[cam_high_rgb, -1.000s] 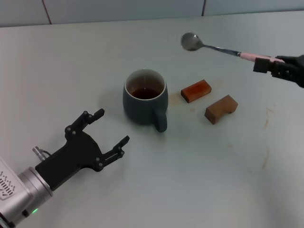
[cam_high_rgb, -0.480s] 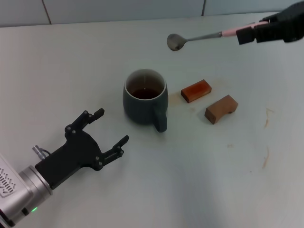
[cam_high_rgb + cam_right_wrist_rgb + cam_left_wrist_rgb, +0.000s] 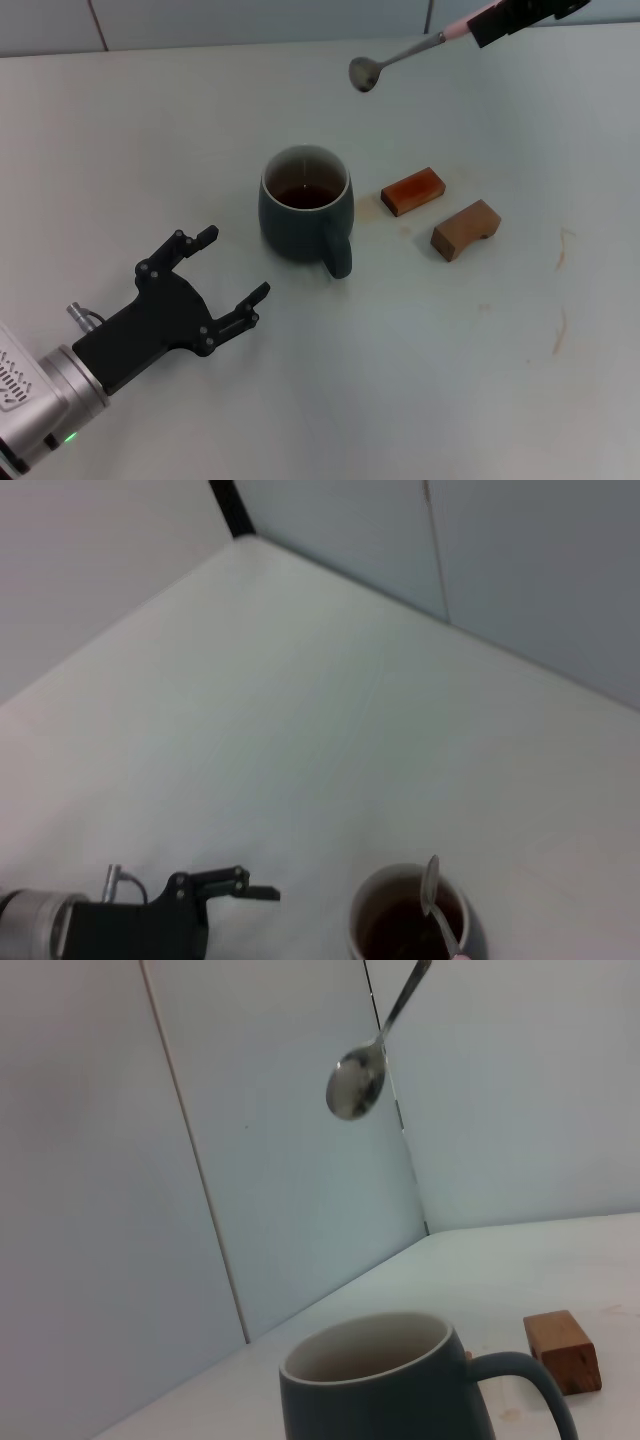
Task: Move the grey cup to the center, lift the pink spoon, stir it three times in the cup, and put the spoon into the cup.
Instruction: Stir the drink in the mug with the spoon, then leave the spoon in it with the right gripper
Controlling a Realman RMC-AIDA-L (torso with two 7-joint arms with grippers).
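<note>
The grey cup stands upright near the middle of the table, handle toward me, with dark liquid inside. It also shows in the left wrist view and the right wrist view. My right gripper, at the top right edge of the head view, is shut on the pink spoon by its pink handle. The spoon hangs high in the air, bowl tilted down, above and beyond the cup. My left gripper is open and empty, low on the table left of the cup.
Two brown blocks lie right of the cup: a reddish one and a tan one. A wall with panel seams runs behind the table.
My right gripper has lifted the spoon upward and farther back, tilting its bowl down. The cup and my left gripper have not moved.
</note>
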